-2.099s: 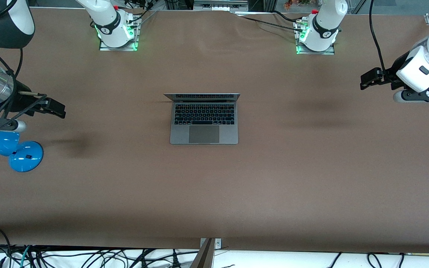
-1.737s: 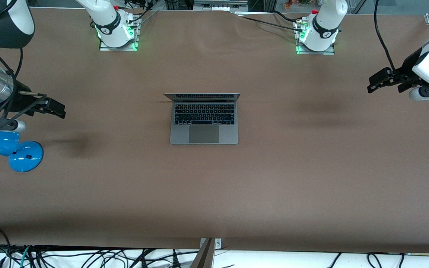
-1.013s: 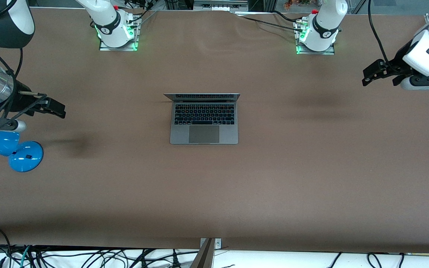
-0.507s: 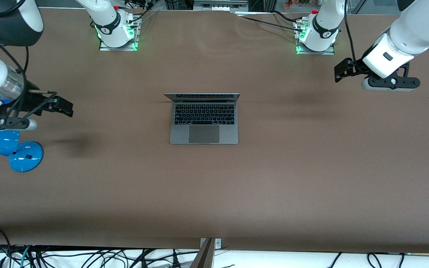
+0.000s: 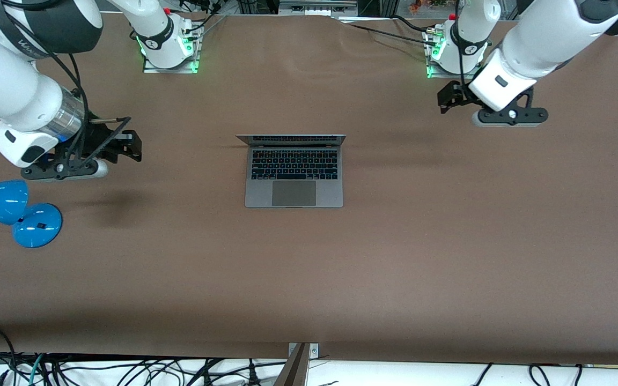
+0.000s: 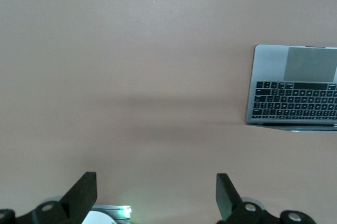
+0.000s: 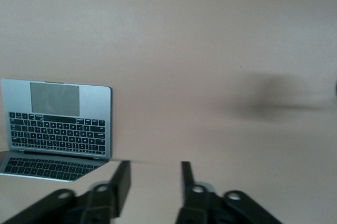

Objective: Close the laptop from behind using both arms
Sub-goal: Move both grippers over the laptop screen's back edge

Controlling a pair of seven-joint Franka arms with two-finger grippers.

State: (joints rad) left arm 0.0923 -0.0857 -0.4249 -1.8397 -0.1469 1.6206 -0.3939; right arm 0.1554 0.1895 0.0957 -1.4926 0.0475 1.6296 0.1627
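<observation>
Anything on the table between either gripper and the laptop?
Nothing visible. Bare table lies between the laptop and both the left gripper and the right gripper. The blue lamp sits off any path, toward the right arm's end.

The laptop lies open mid-counter. The lamp stands at the right arm's end. The right pincer and the left pincer hang over bare counter, well apart from the laptop.
</observation>
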